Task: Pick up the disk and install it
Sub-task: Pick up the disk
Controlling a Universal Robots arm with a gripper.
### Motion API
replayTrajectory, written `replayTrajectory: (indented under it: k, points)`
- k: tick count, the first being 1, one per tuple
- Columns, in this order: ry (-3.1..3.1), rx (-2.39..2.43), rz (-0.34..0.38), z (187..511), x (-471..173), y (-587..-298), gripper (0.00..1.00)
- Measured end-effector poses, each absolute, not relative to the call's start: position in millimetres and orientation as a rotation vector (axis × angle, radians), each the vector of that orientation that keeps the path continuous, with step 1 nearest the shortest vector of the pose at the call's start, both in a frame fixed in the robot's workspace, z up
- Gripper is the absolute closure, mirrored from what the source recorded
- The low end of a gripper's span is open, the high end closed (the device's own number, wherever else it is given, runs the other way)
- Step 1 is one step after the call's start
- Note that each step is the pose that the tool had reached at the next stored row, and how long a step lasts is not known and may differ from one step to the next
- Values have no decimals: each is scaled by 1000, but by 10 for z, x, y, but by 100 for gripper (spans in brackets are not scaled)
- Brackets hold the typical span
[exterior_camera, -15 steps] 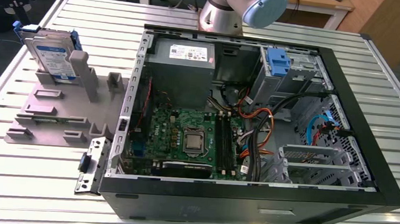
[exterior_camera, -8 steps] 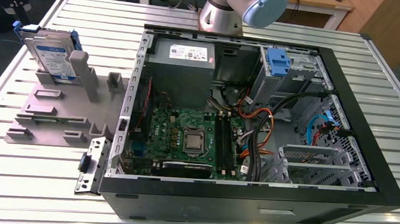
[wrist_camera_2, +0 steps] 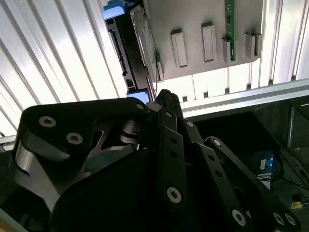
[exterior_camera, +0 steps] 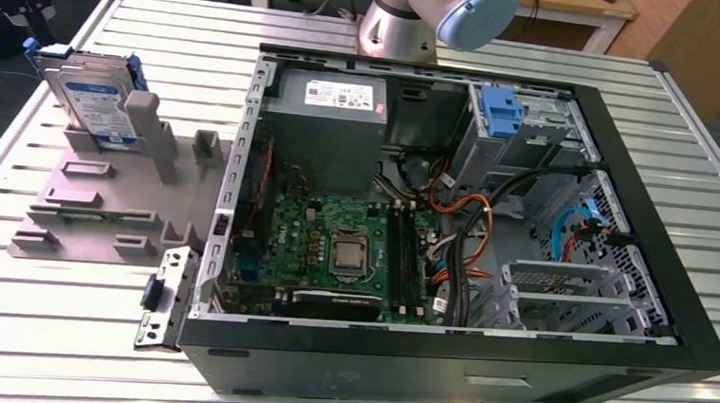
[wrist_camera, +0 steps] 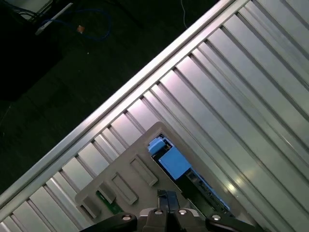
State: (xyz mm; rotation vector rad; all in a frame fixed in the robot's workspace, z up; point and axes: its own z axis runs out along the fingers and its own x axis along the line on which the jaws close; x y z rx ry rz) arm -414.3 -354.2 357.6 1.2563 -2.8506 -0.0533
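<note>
Arm (exterior_camera: pixel 411 20) is standing at the desk's (exterior_camera: pixel 72 333) far edge behind the PC case (exterior_camera: pixel 450 369). Its silver link is rising upright and its grey-blue joint cap is tipping toward the exterior view's right.

In both wrist views the jaws are pointing down at the desk. They're pressed together w/ nothing between them, the black linkage folding in to one narrow tip. They're hanging above the holder end of the desk, not touching anything.

The disk (exterior_camera: pixel 94 97) is standing on edge in the grey slotted holder (exterior_camera: pixel 94 202) at the exterior view's left, just beside the case. Its label is facing the camera and the blue carrier is wrapping its edges. In the first wrist view the disk (wrist_camera: pixel 171 162) is showing from above, blue handle end toward the desk's edge. In the second wrist view it (wrist_camera_2: pixel 135 43) is showing edge-on. A thin green board (wrist_camera_2: pixel 230 24) is sitting in another slot of the holder.

The desk is slatted aluminium, its ribs catching bright glare. The case is lying open on its side, showing:
- motherboard (exterior_camera: pixel 331 247)
- PSU (exterior_camera: pixel 328 114)
- a blue bay carrier (exterior_camera: pixel 499 111) at the far corner
- orange and blue cables

Beyond the desk's edge, a dark floor (wrist_camera: pixel 58 96) is carrying a loose blue cable (wrist_camera: pixel 91 24). Wooden furniture (exterior_camera: pixel 701 45) is standing at the back of the room.
</note>
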Motion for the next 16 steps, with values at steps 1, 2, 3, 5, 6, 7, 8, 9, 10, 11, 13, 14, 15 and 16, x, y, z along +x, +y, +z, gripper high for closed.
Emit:
replayTrajectory:
  k: [1,2,3,5,6,7,8,9,10,11,13,14,15,16]
  points:
    - [-2842,1275,-53,3577,-4144,-3542,89]
    - [-2833,1295,-53,3576,-4144,-3542,89]
    - [-2823,1315,-52,3576,-4144,-3542,89]
    - [-2804,1355,-52,3576,-4144,-3542,89]
    - [-2793,1375,-52,3576,-4144,-3542,89]
    - [-2783,1396,-51,3576,-4144,-3542,89]
    - [-2771,1419,-51,3576,-4144,-3542,89]
    - [-2759,1441,-51,3576,-4144,-3542,89]
    - [-2747,1463,-50,3576,-4144,-3542,89]
    - [-2735,1486,-50,3576,-4144,-3542,89]
    - [-2709,1531,-49,3576,-4144,-3542,89]
    - [-2697,1552,-49,3576,-4144,-3542,89]
    - [-2685,1572,-48,3576,-4144,-3542,89]
    - [-2679,1583,-48,3576,-4144,-3542,89]
